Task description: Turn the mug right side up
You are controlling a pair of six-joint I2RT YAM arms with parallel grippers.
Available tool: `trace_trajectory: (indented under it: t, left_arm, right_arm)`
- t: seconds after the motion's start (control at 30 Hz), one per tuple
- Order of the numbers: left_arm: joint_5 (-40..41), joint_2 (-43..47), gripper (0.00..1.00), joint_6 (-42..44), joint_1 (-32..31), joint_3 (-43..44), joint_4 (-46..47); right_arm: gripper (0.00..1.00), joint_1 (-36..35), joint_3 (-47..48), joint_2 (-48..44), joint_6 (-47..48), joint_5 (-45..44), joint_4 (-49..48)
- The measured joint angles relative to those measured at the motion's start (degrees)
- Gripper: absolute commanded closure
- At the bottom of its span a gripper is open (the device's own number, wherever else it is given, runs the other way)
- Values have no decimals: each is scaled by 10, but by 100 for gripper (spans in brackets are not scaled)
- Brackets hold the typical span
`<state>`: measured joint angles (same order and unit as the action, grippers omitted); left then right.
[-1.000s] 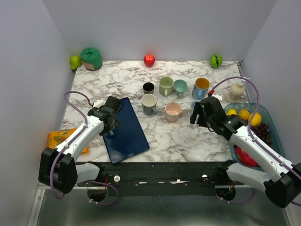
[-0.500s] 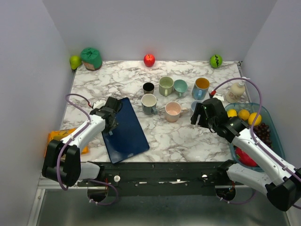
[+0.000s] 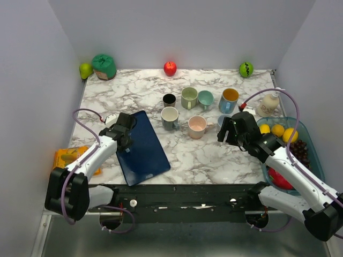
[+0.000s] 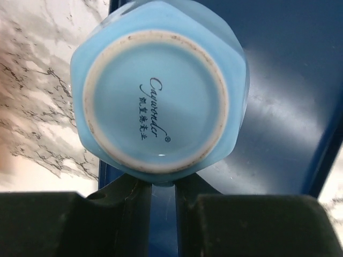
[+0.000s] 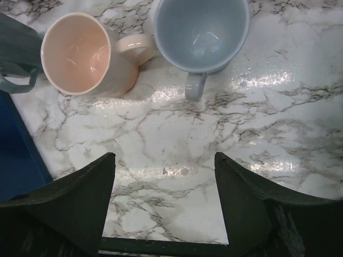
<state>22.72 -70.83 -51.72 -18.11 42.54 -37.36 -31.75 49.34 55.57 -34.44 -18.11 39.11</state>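
Mug: the light blue mug (image 4: 161, 85) stood upside down at the navy tray (image 4: 278, 107), by the tray's edge on my left arm's side. Its foot ring and printed maker's mark faced my left wrist camera. From the top view I could not see it, because the arm covered it.
Change: in the last moment I had brought the left gripper (image 4: 163, 187) from wide to narrow, while it stayed over the tray's far left corner.
Meaning: I judged this as the grasp being taken. The mug was not yet lifted or turned, so the flip itself was all still to do.
Left fingers: the fingers (image 4: 128, 209) were drawn in to a slim gap right against the mug's near wall. A blue strip showed between them, but I could not tell whether it was the handle or just the tray, so I could not call it a firm hold.
Right gripper: the right gripper (image 5: 163, 160) hung well to the right of the tray, its jaws spread wide with nothing between them.
Neighbours: a pink mug (image 5: 80, 53) and a grey-blue mug (image 5: 201, 35) stood upright on the marble table (image 5: 177, 134), right of the tray.
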Motion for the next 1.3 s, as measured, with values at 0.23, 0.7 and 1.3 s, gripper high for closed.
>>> trace_trajectory:
  t: [0.23, 0.7, 1.3]
  left_arm:
    - [-82, 110, 100, 22, 0, -2, -5]
    - [-295, 250, 100, -44, 0, 110, 67]
    - [-462, 173, 100, -231, -46, 120, 372]
  right_arm:
    - [20, 0, -10, -56, 0, 73, -22]
    - [20, -28, -52, -101, -165, 312, -255]
    - [16, -125, 73, 106, -363, 325, -524]
